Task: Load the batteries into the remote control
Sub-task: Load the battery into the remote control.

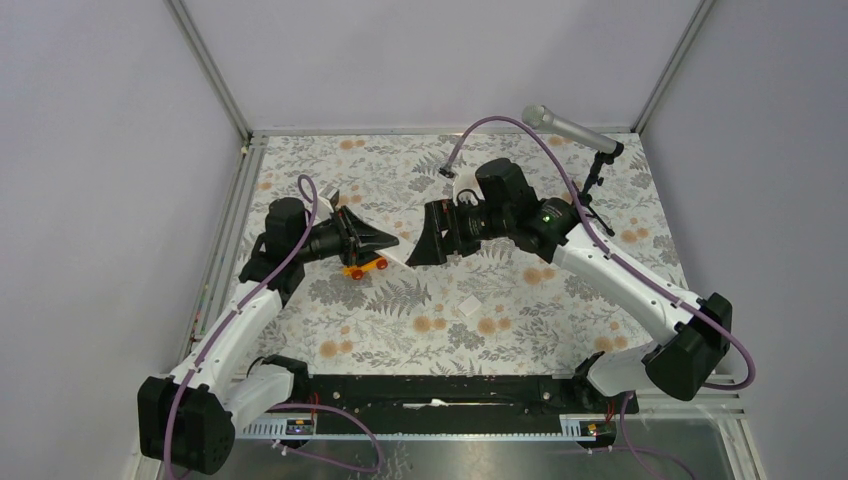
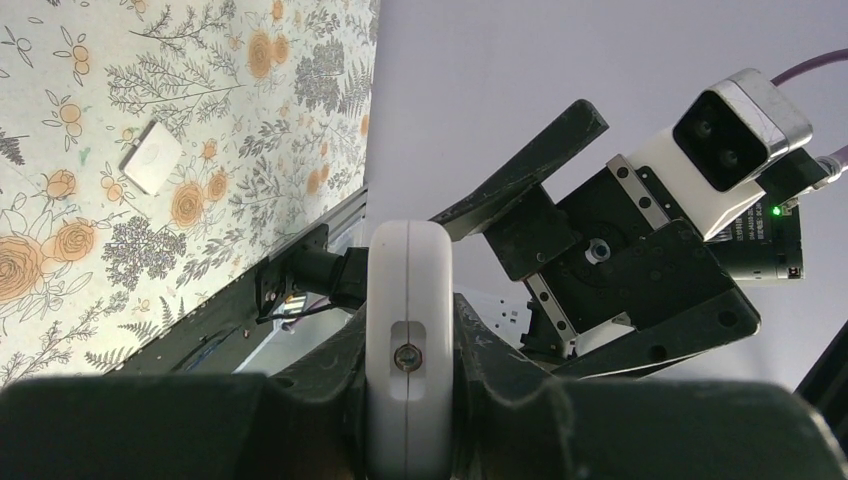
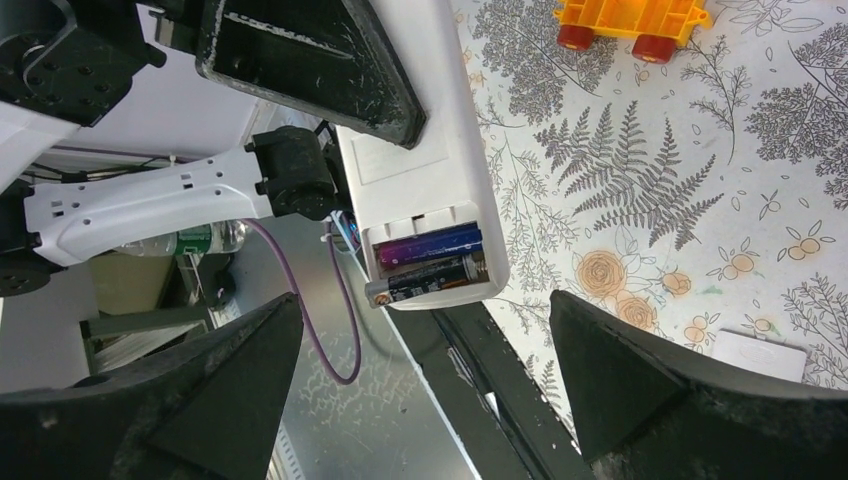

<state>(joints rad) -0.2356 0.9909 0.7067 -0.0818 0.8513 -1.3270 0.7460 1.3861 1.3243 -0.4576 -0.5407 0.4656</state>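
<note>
The left gripper (image 1: 385, 241) is clenched on the remote control (image 3: 440, 150), whose plain white back faces the right wrist camera. An orange toy car (image 1: 365, 267) sits just beside that gripper. In the remote's open compartment, the blue-purple battery (image 3: 430, 244) and the dark battery (image 3: 428, 278) lie side by side. The right gripper (image 1: 428, 246) faces the remote, fingers spread wide, grasping nothing. A flat white square piece (image 1: 470, 307) lies nearer the bases.

No word, brand or number can be read anywhere. The dark battery (image 3: 432, 279) lies in the open bay of the remote control (image 3: 420, 150), just ahead of the right gripper (image 3: 425, 310). It carries pale print along its side, too small to make out.
</note>
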